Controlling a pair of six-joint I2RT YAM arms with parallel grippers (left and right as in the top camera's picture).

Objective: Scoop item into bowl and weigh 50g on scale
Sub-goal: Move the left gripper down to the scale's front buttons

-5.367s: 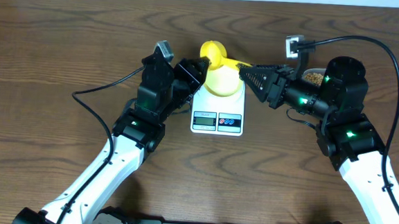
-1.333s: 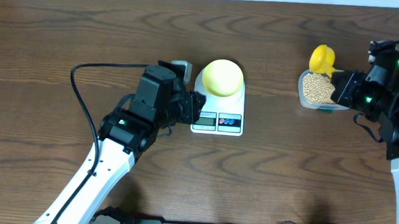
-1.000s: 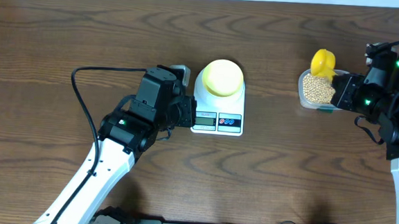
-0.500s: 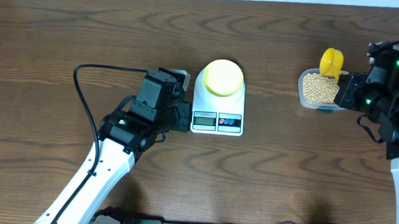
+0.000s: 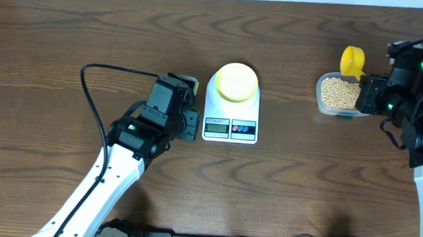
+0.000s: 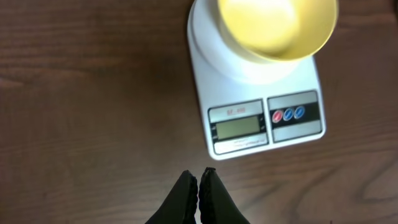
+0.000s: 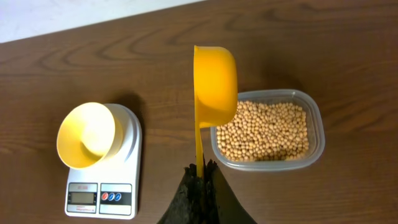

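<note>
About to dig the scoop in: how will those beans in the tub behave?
The beans look small, round and smooth, so they will probably roll off a tilted scoop. Lying loose in the tub, they should part easily.

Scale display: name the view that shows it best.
Left wrist. The display sits close, large and unobstructed, though no digits are readable. Overhead shows it tiny from straight above; right wrist shows it small, near the lower left corner.
</note>
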